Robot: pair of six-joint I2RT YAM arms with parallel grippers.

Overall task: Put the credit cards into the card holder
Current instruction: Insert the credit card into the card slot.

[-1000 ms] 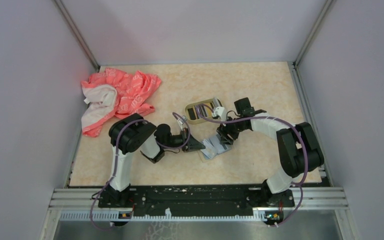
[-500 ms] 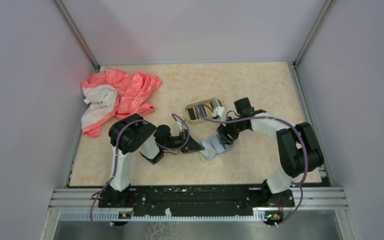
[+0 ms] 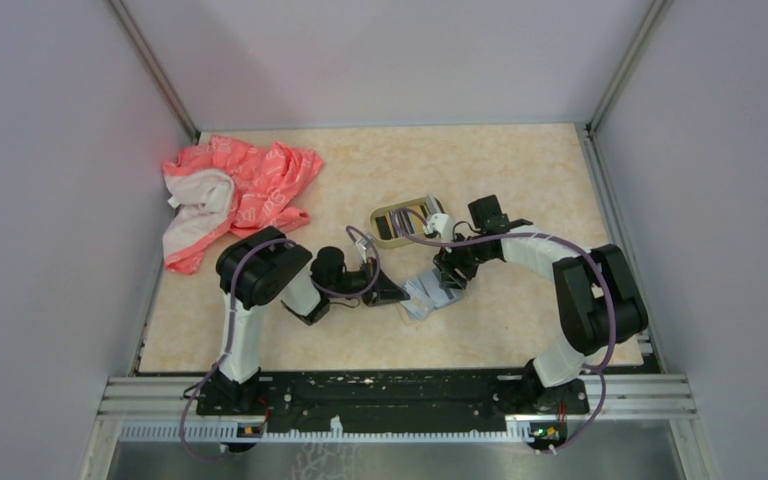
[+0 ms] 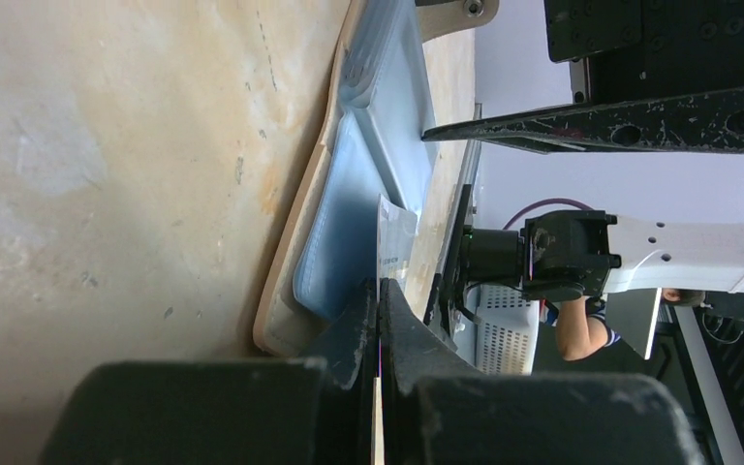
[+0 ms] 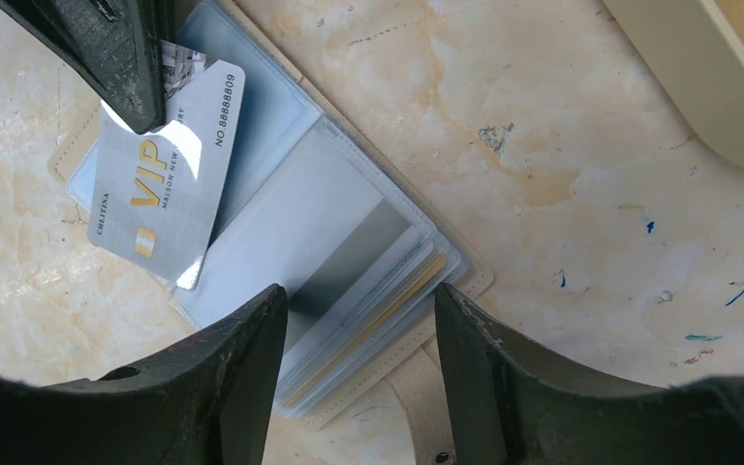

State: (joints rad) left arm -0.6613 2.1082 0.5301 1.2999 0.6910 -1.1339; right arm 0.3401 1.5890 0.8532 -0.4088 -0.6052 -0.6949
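Both arms reach inward over the table (image 3: 520,170) and meet near its middle. I read that as a two-handed job: one hand feeds, the other minds the holder.

The holder (image 5: 281,232) is a tan-backed booklet of clear sleeves, not the tin. It lies open and flat directly under the right gripper (image 5: 358,291), with its stack of sleeves between that gripper's two fingers. Those jaws stand about half apart and grip nothing. I judge the gripper is there to steady the sleeves, though I cannot tell whether it touches them.

The tin (image 3: 405,207) sits just beyond the right gripper, near enough for the next fetch, with the other cards (image 3: 396,226) on edge inside.

The left gripper (image 4: 379,308) is closed tight on one corner of the silver VIP card (image 5: 160,174). The card lies askew across the sleeve nearest that gripper's tips — not in a pocket, as far as I can see. The corner grip leaves most of the card free to slide in.

The left arm is folded low, its forearm along the table. Its wrist is rolled so the fingers close above and below the flat card, tips pointing toward the right gripper. The right arm arches over from its base, wrist bent so its gripper looks down at a slant.
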